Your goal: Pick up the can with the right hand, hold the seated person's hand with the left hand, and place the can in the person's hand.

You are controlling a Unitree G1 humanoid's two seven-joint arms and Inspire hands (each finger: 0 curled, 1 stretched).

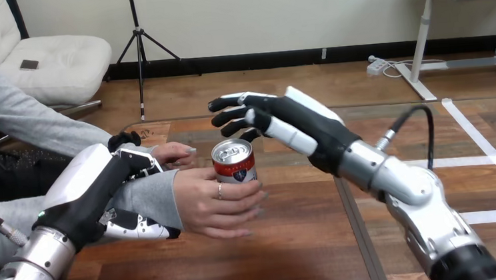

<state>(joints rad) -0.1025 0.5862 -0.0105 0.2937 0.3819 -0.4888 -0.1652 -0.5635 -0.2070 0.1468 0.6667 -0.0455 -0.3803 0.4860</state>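
Left arm nearest, coming in from the lower left; right arm from the lower right. Both are over the table.

Left hand: clenched round the person's grey-sleeved wrist, fingers over the top, thumb side under it.

Right hand: fingers spread and loose, grasping nothing, hanging just above and behind the can. Thumb close to the rim; cannot tell if it touches.

Person's hand: just ahead of the left hand, fingers wrapped round the can's lower half. Person's other hand lies just behind the left hand, holding nothing.

Can: upright in the person's hand, left of centre, top showing.

Step, as I judge it: the hand-over, at the release end. The can looks delivered, with only the person's grip on it.

Next move calls for taking the right hand up and back, clear of the rim so the can isn't tipped. Then the left hand loosens off the wrist.
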